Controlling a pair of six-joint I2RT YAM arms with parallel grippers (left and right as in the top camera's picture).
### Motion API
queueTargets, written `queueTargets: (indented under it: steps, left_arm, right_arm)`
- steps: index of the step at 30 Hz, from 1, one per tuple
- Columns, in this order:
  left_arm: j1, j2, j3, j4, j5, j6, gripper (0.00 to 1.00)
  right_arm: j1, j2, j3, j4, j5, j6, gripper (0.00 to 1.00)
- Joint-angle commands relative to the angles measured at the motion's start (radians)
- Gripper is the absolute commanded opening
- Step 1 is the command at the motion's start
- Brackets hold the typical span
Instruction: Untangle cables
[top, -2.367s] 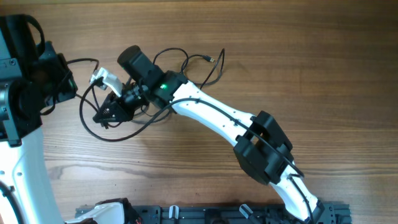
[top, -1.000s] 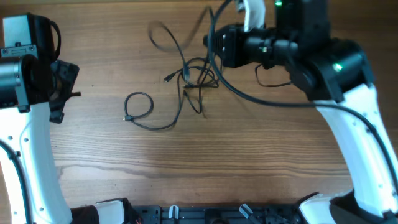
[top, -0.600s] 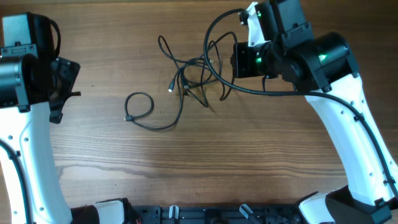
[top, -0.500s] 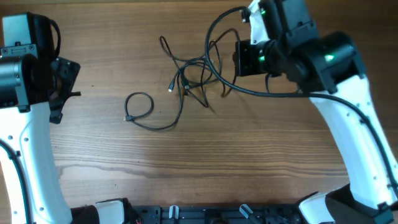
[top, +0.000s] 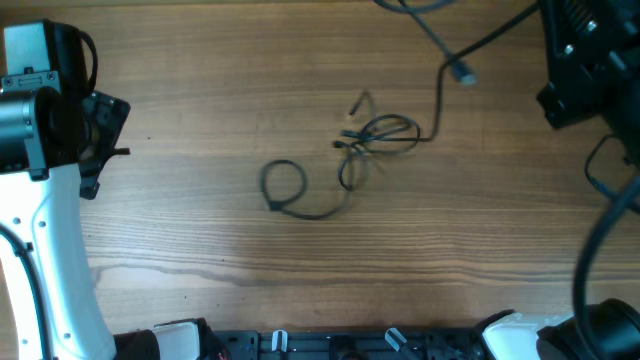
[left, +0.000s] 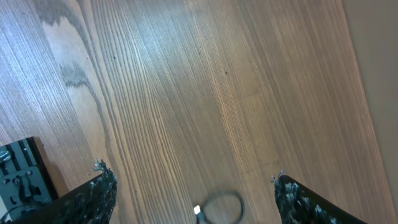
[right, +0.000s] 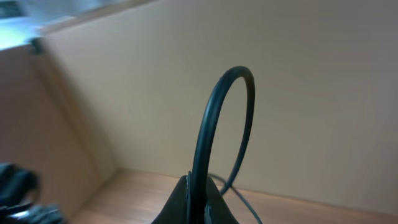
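The cables (top: 385, 133) lie on the wooden table (top: 200, 60) as a small knot a little toward 1 o'clock from its middle. A single round loop (top: 283, 185) trails off the knot at 8 o'clock. From the knot's 3 o'clock side one strand runs up toward 1 o'clock, in the direction of the right arm (top: 585, 60), and a blurred plug (top: 462, 72) shows beside it near the top edge. The right gripper (right: 196, 186) has its jaws pressed together on a black cord (right: 214, 118), which arches up out of them in a narrow hoop against a beige wall. At 9 o'clock, well apart from the knot, the left arm (top: 40, 230) stands at the table's edge. The left gripper (left: 191, 177) has its jaws spread wide with nothing between them, only bare wood below. A small cable loop with a pale plug (left: 196, 210) lies at the bottom of that wrist view.
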Motion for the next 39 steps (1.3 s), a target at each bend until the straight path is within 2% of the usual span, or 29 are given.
queueTargets:
  steps: [1, 5, 7, 13, 19, 25, 30, 33, 35, 39]
  left_arm:
    - [-0.002, 0.006, -0.007, 0.005, -0.009, 0.024, 0.83]
    - [-0.002, 0.008, -0.007, 0.007, -0.009, 0.024, 0.83]
    - [-0.002, 0.009, -0.007, 0.007, -0.010, 0.028, 0.83]
    - [-0.002, 0.024, -0.007, 0.012, -0.010, 0.076, 0.83]
    - [-0.002, 0.053, -0.007, 0.013, -0.005, 0.075, 0.81]
    - [-0.002, 0.055, -0.007, 0.022, -0.005, 0.075, 0.81]
    - [-0.002, 0.056, -0.007, 0.028, -0.005, 0.075, 0.81]
    - [-0.002, 0.056, -0.007, 0.027, -0.005, 0.076, 0.81]
    - [-0.002, 0.056, -0.007, 0.028, -0.005, 0.075, 0.82]
    - [-0.002, 0.056, -0.007, 0.032, -0.005, 0.075, 0.82]
  right_arm:
    - [-0.005, 0.122, -0.011, -0.097, 0.079, -0.018, 0.04]
    - [-0.005, 0.279, -0.011, -0.325, -0.009, 0.010, 0.04]
    - [-0.003, 0.333, -0.074, -0.321, -0.084, -0.018, 0.04]
    - [-0.016, 0.406, -0.233, -0.322, 0.010, 0.040, 0.04]
    - [-0.093, 0.305, -0.233, -0.322, 0.027, 0.033, 0.04]
    - [-0.319, 0.114, -0.233, -0.309, 0.079, 0.036, 0.04]
    - [-0.664, 0.066, -0.234, -0.241, 0.060, 0.033, 0.04]
    - [-0.799, 0.103, -0.234, -0.140, 0.025, 0.034, 0.04]
    - [-0.835, 0.145, -0.234, -0.045, 0.010, 0.041, 0.04]
    - [-0.852, 0.302, -0.234, 0.277, 0.003, 0.043, 0.04]
